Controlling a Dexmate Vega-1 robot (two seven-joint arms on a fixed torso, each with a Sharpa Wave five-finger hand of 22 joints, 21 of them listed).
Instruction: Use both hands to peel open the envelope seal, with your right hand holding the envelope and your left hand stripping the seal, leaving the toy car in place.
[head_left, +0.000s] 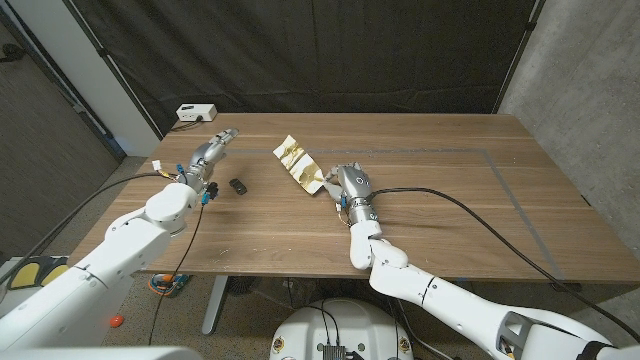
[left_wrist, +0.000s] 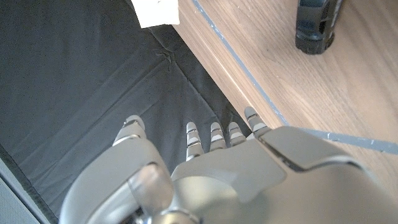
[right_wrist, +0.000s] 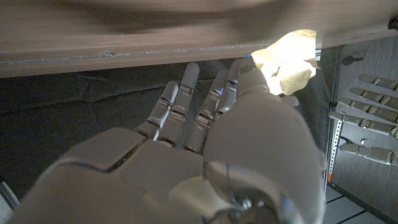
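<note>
A black curtain hangs behind the wood-grain desk (head_left: 430, 215) (grey tape lines cross its right side). The crinkled gold envelope (head_left: 297, 163) lies mid-desk toward the far edge, its near end under the right hand (head_left: 352, 184); those fingers grip it. The left hand (head_left: 212, 150), fingers extended and empty, hovers near the left edge, the small black toy car (head_left: 238, 186) beside it.

- The right hand (head_left: 352, 184) sits on the tabletop (head_left: 440, 200), its fingers (head_left: 335, 175) at the near end of the envelope (head_left: 299, 163); they grip it.
- The envelope, crumpled and yellowish, lies slantwise, stretching away from those fingers toward the far edge.
- The left hand (head_left: 207, 155) hovers over the tabletop's left part, its fingers (head_left: 228, 135) stretched out toward the far edge with nothing between them.
- The toy car (head_left: 238, 186), small and dark, lies just beside the left wrist, well apart from the envelope.
- A white box (head_left: 195, 113) sits beyond the left fingers, at the far edge.
</note>
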